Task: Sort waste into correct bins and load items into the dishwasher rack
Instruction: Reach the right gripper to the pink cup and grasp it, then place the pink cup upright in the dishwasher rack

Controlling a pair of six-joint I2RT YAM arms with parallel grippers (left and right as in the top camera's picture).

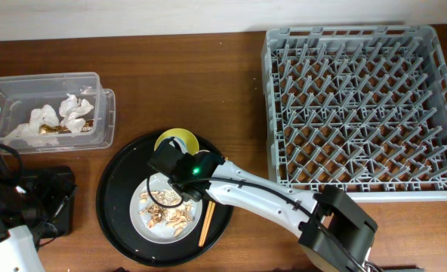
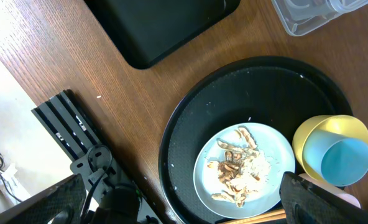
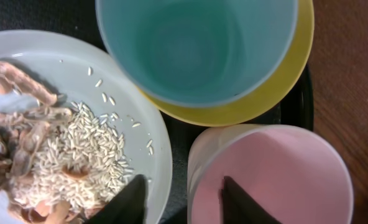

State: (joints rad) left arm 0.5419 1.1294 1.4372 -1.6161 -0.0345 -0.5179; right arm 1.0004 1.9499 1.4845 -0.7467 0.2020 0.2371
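Observation:
My right gripper [image 3: 184,202] is open and straddles the wall of the small pink cup [image 3: 277,180], one finger inside it and one over the pale grey plate [image 3: 128,106]. The plate holds food scraps [image 3: 41,162] and rice. The light blue cup [image 3: 196,43] sits inside the yellow bowl [image 3: 277,93]. The chopsticks [image 1: 206,223] lie beside the plate. The clear container [image 1: 46,113] holds the white tissues [image 1: 61,117]. The black box [image 2: 165,25] lies left of the tray. The dishwasher rack [image 1: 363,109] stands at the right with nothing in it. My left gripper [image 2: 184,211] is open and holds nothing.
The plate, bowl, cups and chopsticks all sit on a round black tray [image 1: 118,189]. The right arm [image 1: 269,200] reaches across the tray from the front right. The left arm's body [image 1: 8,227] covers the front left corner. The table's left edge [image 2: 22,74] is close.

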